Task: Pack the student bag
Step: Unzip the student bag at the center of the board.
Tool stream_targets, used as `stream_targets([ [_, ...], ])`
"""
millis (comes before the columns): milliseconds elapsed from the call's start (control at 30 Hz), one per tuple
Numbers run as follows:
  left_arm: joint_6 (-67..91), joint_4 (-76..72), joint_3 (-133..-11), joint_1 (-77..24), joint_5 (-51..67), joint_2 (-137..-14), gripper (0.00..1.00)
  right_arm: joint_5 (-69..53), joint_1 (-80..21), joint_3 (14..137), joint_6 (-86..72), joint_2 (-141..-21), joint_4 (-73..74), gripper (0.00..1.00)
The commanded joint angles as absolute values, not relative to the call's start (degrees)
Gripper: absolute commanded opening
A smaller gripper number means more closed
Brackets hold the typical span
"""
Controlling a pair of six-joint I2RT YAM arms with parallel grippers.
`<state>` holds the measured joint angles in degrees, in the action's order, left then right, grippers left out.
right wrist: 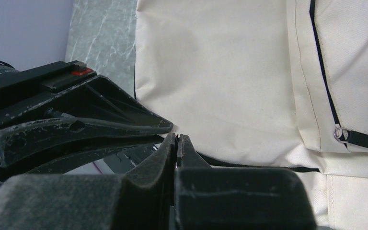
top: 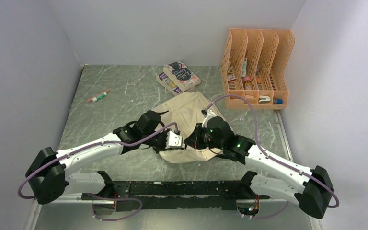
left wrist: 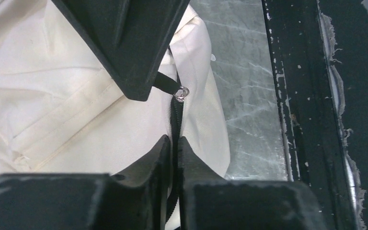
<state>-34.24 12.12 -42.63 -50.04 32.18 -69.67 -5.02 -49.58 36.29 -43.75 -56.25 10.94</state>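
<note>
Grey marbled table [top: 124, 96]; bag [top: 187, 108] slumped on it, both pincers at bag's near edge. My left pincer [left wrist: 174, 141] clamps zipper [left wrist: 175, 115]. Right pincer [right wrist: 176, 143] closed, seemingly on pull tab [left wrist: 165, 82] just beyond. Zipper runs straight between them; right arm nearer tab.

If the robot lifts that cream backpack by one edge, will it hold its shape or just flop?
Likely floppy: the student bag lies slumped and creased on the table, so a lifted edge would probably sag. It looks light for its size, lying flat as if nearly empty. Pushed, its soft cloth would probably bunch rather than slide.
</note>
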Motion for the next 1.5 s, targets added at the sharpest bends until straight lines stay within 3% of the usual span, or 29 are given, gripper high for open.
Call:
stream_targets([
  [0,-36.5,16.3,-45.5,-50.8,32.3,-69.8,0.07,-2.3,-49.8,35.7,-44.9,-54.4,11.3,0.0],
  [400,-31.2,17.3,-40.1,-50.9,26.8,-59.0,0.05,11.6,-49.7,34.8,-52.6,-53.6,22.8,0.0],
  [800,-28.3,17.1,-38.5,-50.9,20.5,-58.0,0.05,20.2,-49.4,35.2,-59.1,-56.8,32.8,0.0],
  [1467,-25.7,14.6,-36.4,-50.9,18.9,-54.0,0.05,19.2,-49.1,29.8,-59.5,-57.2,28.0,0.0],
])
